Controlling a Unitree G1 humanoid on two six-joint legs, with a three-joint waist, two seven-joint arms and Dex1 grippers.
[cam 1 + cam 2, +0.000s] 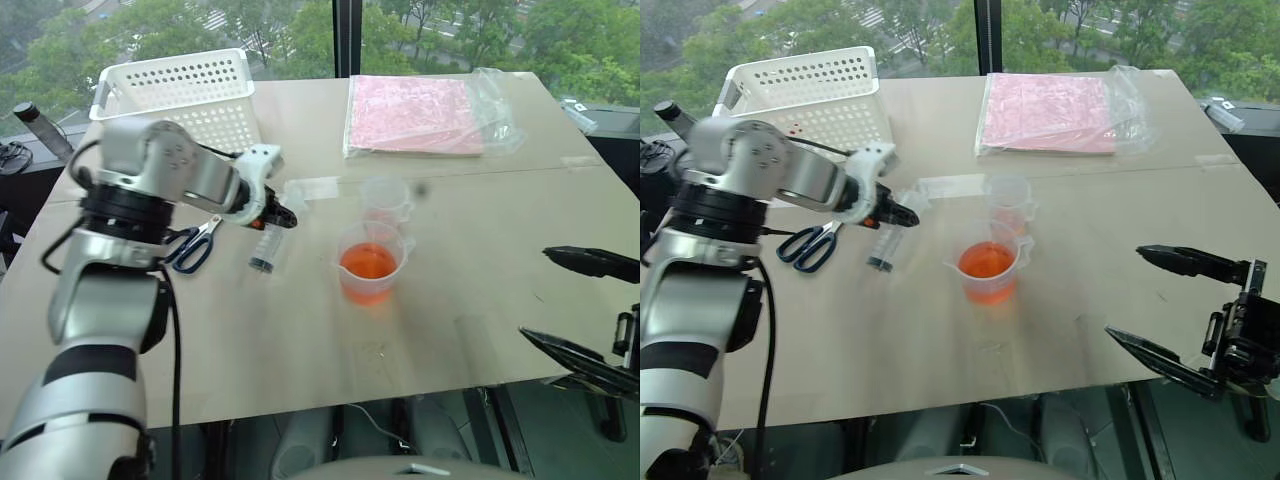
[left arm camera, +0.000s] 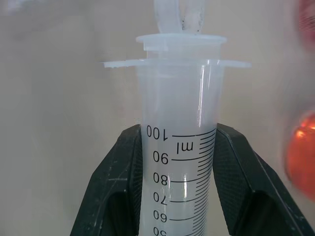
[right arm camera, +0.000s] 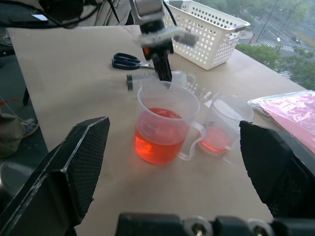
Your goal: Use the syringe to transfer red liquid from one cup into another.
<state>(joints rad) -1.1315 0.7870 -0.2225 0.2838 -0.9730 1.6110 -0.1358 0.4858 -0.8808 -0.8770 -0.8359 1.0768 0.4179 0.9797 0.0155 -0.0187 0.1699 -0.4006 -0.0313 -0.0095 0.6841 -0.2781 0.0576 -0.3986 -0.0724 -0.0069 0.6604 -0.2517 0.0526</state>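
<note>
Two cups: both clear plastic, standing side by side near the middle of the desk (image 1: 300,350).
Landmark: the larger cup (image 1: 371,262), with a spout and a small side handle, about a third full of orange-red liquid (image 1: 368,263).
Smaller cup (image 1: 385,200): just behind the larger cup, close to touching it; the right wrist view shows a little red liquid at its bottom.
Syringe (image 1: 268,244): one, clear plastic with black printed markings up to 100 ml and a dark plunger seal; it lies to the left of the larger cup, dark end toward the robot, flange end away.
Left gripper (image 1: 283,213): closed on the syringe barrel near the 90 to 100 marks, just below the flange, a black finger pressed to each side; pointing downward to the left of the larger cup.
Lifted or resting: I cannot tell whether the syringe is off the desk.
Right gripper (image 1: 1160,300): wide open and empty, well to the right of the larger cup, at the desk edge.
Scissors (image 1: 195,245): one blue-handled pair, flat on the desk, farther left of the larger cup than the syringe.
Basket (image 1: 180,95): one white perforated basket, behind and left of the larger cup.
Bag (image 1: 415,112): one clear bag of pink material, behind the larger cup toward the window.
Between syringe and larger cup: bare desk.
</note>
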